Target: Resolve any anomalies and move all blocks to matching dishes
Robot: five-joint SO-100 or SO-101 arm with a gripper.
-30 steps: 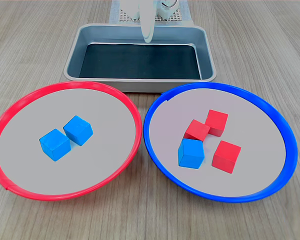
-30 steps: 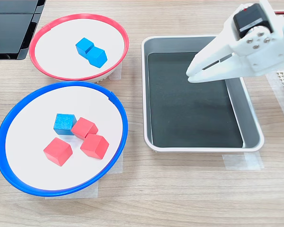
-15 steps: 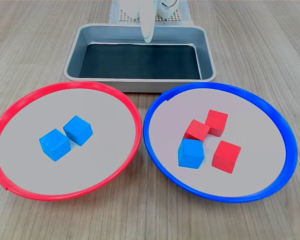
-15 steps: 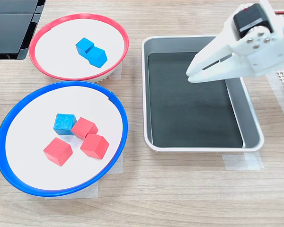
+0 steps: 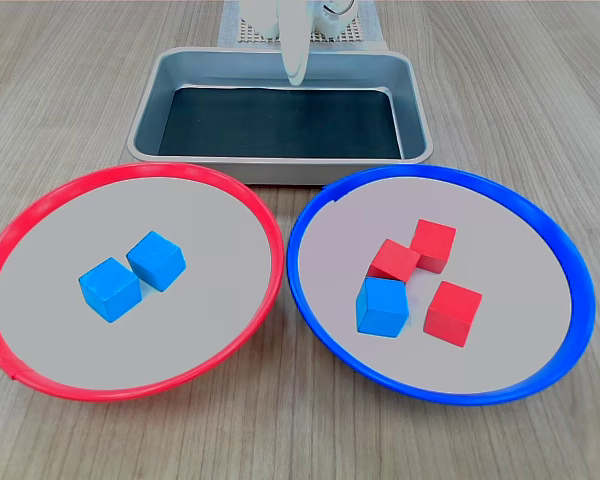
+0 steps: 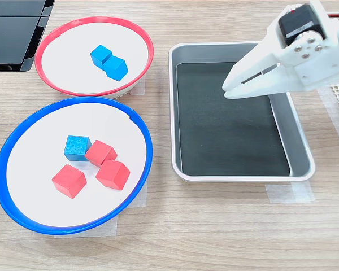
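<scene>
Across dishes: three blue blocks [image 5: 383,306], three red [image 5: 452,313].

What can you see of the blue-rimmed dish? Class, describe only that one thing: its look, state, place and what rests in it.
The blue-rimmed dish is a large, round, shallow plate with a glossy bright blue rim and a pale grey, matte inside. It sits flat on the wooden table, beside the red-rimmed dish and in front of the grey metal tray in the first exterior view. Clear tape shows by its edge in the second exterior view. Inside lie three red blocks and one blue block, clustered near the middle. The gripper is away from it, over the tray.
</scene>
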